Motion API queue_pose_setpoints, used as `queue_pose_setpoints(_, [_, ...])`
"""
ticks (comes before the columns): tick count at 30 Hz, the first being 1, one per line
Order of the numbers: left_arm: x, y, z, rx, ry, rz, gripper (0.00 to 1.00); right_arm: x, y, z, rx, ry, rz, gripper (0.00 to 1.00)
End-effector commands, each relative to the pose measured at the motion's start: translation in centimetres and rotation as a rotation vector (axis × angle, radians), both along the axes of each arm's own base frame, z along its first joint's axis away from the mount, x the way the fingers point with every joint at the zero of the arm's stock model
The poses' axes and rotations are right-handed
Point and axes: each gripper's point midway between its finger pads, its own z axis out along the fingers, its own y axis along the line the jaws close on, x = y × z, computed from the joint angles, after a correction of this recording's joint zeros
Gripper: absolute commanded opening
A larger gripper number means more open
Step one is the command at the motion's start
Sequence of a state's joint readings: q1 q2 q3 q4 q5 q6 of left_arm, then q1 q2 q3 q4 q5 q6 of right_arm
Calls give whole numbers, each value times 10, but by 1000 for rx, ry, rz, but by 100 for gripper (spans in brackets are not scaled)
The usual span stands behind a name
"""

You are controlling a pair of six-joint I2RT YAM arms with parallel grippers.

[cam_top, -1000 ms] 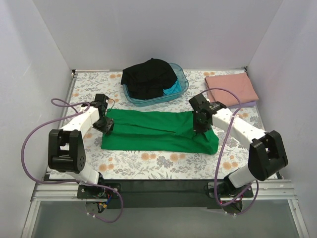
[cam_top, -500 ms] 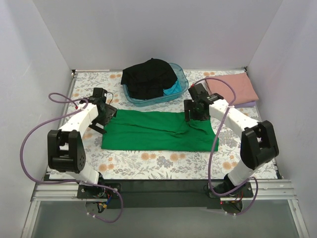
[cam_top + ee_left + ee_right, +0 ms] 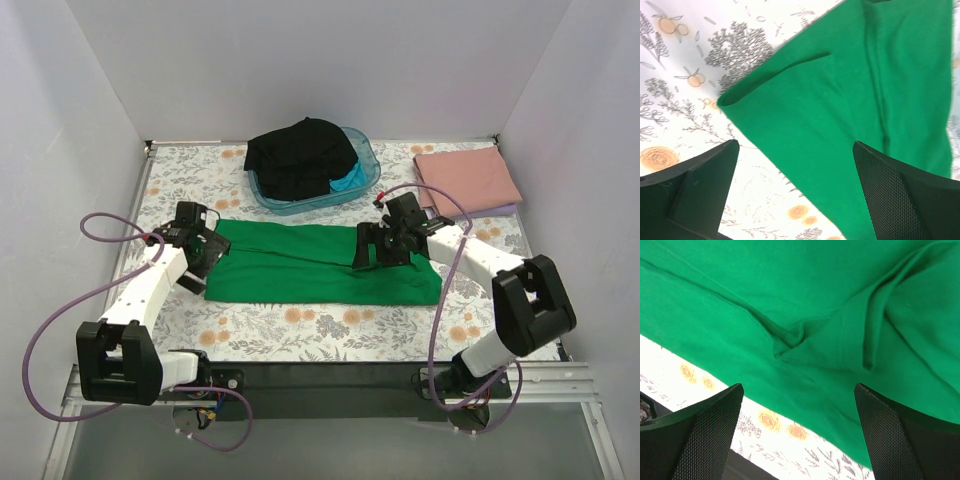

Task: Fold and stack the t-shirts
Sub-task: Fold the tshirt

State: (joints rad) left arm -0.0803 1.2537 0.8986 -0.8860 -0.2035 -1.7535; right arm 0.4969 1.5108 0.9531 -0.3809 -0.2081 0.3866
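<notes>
The green tee lies flat across the middle of the table, folded into a long band running left to right on the floral cover. Its left end shows a folded corner with a layer edge on top. Toward the right end the cloth is bunched into a small pucker, with a raised crease beside it.

The left gripper hangs over the tee's left end. Its fingers are spread wide with nothing between them; one is above the bare cover, the other above green cloth. The right gripper hovers over the right part of the tee, just above the pucker. Its fingers are also spread apart and empty.

At the far middle stands a blue tub, heaped with a black tee; a bit of turquoise tee shows at its right side. In the far right corner a pink tee lies folded, with a lilac edge showing under its near side.
</notes>
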Motion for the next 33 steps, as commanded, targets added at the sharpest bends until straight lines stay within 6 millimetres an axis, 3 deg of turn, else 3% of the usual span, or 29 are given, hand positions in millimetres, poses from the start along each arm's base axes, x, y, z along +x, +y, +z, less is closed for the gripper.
queue_pose_setpoints(1, [-11, 4, -2, 17, 9, -20, 98, 21, 24, 8, 85, -37, 32, 98])
queue_pose_setpoints(7, [-14, 6, -3, 22, 16, -11, 98, 32, 40, 1, 124, -22, 49, 98])
queue_pose_setpoints(14, [-11, 3, 2, 8, 6, -20, 98, 75, 79, 38, 254, -145, 14, 98])
queue_pose_setpoints(17, [-9, 2, 6, 4, -6, -21, 98, 87, 81, 44, 243, -177, -2, 98])
queue_pose_setpoints(21, [-5, -3, 10, -21, -35, -31, 98, 75, 63, 48, 193, -211, -22, 98])
queue_pose_setpoints(25, [8, -15, 8, -81, -88, -63, 98, 43, 41, 34, 151, -183, -11, 99])
queue_pose_setpoints(33, [29, -34, -18, -157, -75, -128, 98, 45, 26, 3, 70, -128, -44, 98])
